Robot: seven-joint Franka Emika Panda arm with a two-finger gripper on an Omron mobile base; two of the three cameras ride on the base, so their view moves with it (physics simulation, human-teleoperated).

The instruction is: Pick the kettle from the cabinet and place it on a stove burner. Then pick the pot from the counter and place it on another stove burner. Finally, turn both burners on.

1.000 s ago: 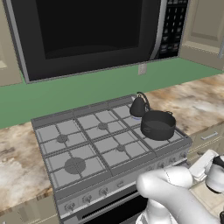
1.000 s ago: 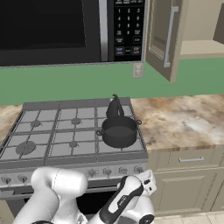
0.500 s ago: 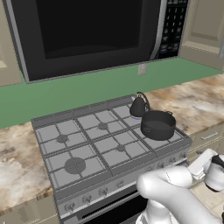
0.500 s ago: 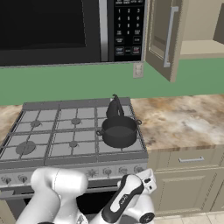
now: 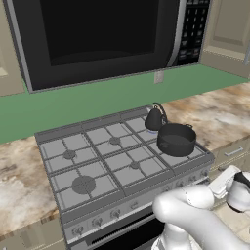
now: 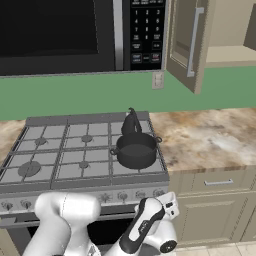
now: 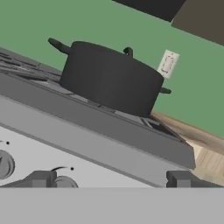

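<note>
Pot (image 5: 176, 139) and kettle (image 5: 154, 118) sit on burners; your spread, empty gripper (image 7: 112, 178) could grab the wrong knob (image 7: 4, 163).

Place: a home kitchen, rendered
Cooking: silver gas range (image 5: 122, 166) with grey grates, knobs along its front
Above it: black built-in microwave (image 5: 102, 39) with a keypad
Worktop: marbled beige-brown counter (image 6: 210, 135) on both sides
Storage: beige wall cabinet (image 6: 187, 42), door open; drawer units (image 6: 217, 182) below
Wall: green backsplash (image 6: 75, 97) with an outlet (image 6: 158, 80)
Cookware: kettle (image 6: 131, 121) and pot (image 6: 136, 150) on the grates
</note>
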